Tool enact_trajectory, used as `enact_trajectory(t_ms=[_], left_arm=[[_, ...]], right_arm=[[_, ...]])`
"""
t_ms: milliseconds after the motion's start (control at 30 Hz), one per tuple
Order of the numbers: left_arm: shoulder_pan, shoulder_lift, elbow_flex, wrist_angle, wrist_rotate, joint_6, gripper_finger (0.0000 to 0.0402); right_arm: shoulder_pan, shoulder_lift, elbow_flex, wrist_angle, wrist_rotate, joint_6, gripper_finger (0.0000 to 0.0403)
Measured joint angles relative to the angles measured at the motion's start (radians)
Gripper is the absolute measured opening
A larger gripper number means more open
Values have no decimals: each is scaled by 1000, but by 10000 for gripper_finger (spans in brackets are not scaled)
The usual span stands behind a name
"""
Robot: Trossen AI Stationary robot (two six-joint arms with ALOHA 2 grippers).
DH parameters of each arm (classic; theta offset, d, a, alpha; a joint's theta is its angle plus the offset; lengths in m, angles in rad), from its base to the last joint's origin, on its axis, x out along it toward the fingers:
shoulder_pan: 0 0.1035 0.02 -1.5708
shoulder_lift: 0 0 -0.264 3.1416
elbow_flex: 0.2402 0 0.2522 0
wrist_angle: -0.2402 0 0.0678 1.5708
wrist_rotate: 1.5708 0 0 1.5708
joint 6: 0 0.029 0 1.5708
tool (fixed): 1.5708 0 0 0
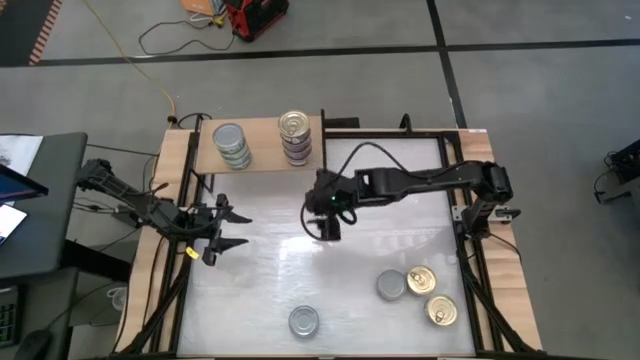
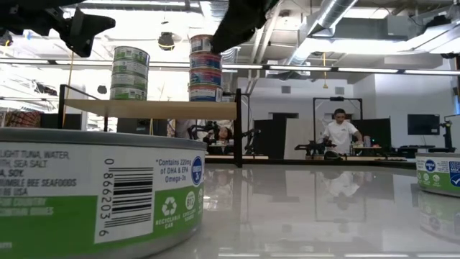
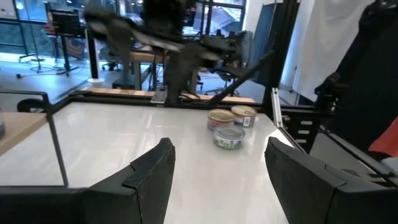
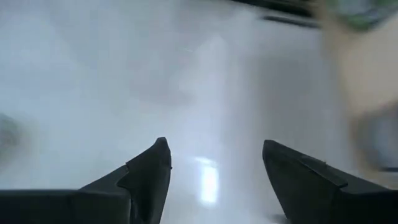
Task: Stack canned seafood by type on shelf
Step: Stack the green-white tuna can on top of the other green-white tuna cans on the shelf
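high: four loose tins (image 1: 390,285) | low: labels | both hands (image 1: 328,222) empty, spread

The left gripper (image 1: 232,229) hovers at the tabletop's left edge, fingers (image 3: 155,171) spread apart and empty. The right gripper (image 1: 330,229) reaches toward the middle, fingers (image 4: 152,168) parted, holding nothing.

On the light wooden shelf (image 1: 262,158) at upper centre stand two tin stacks: silver-lidded (image 1: 231,146) and gold-lidded (image 1: 295,136). Three loose tins (image 1: 418,294) lie lower right, one at bottom centre.
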Motion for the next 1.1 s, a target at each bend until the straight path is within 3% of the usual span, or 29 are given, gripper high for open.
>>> enact_trajectory(t_ms=[200,333,533,900,1100], left_arm=[[0,0,0,2,-37,-31,240],[0,0,0,3,-40,-65,240],[0,3,0,20,-47,-97,240],[0,3,0,18,-46,-109,240],[0,3,0,19,-45,-127,240]], right_arm=[[62,40,-105,144,-109,269,286],[131,113,-127,180,-274,381,286],[237,187,-117,181,-297,493,286],[426,224,-115,395,61,426,286],[445,272,-114,422,97,451,286]])
